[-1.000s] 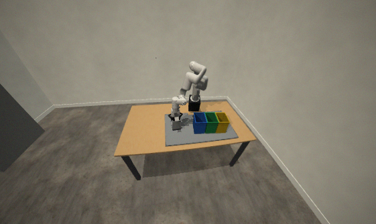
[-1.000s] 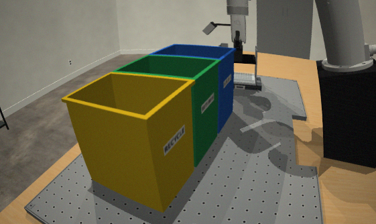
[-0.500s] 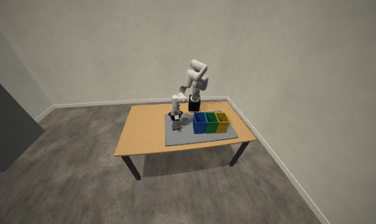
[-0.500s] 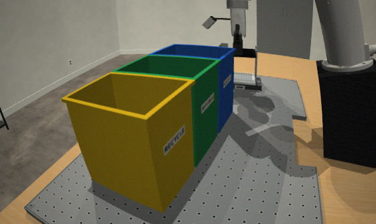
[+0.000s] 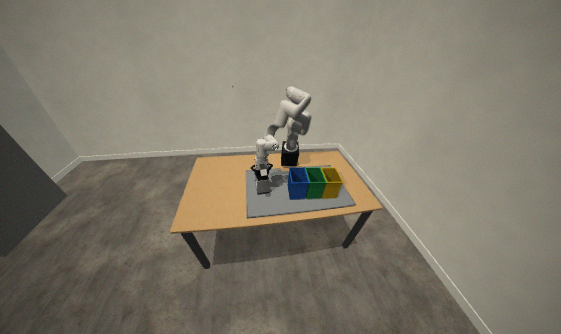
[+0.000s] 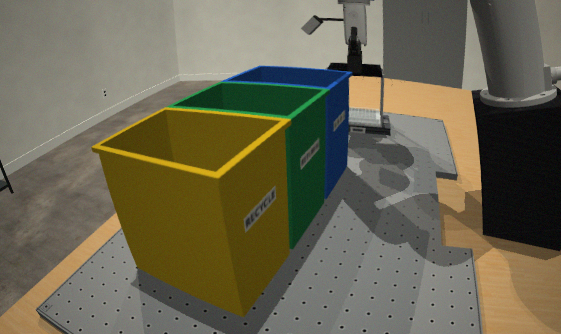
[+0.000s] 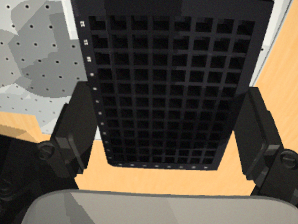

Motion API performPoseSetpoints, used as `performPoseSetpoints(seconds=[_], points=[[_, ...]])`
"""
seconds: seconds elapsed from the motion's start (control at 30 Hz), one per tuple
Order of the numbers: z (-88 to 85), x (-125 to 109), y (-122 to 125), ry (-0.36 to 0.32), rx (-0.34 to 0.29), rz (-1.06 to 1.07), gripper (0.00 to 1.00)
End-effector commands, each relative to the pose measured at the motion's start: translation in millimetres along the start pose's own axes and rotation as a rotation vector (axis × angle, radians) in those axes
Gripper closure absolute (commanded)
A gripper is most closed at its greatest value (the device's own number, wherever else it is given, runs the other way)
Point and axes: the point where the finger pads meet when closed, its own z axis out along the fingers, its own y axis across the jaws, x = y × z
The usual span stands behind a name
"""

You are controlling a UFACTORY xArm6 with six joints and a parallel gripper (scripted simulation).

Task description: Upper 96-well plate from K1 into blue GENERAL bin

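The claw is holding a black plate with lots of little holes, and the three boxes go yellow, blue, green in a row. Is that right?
Not quite. The order is wrong: the exterior view shows the yellow bin nearest, then the green bin in the middle, and the blue bin at the far end. The rest is right: the claw is shut on the black 96-well plate, as the wrist view shows.

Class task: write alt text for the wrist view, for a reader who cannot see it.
A black 96-well plate is clamped between the gripper's two dark fingers, held above the tan table. Beyond its far edge a white-rimmed plate shows below, with the grey perforated mat at left.
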Motion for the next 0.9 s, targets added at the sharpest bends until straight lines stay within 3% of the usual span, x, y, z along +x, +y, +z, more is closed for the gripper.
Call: performPoseSetpoints(seconds=[0.0,0.87], points=[[-12.2,1,1,0.0,-0.002,0.0,1.0],[-48.9,1,1,0.0,-0.002,0.0,1.0]])
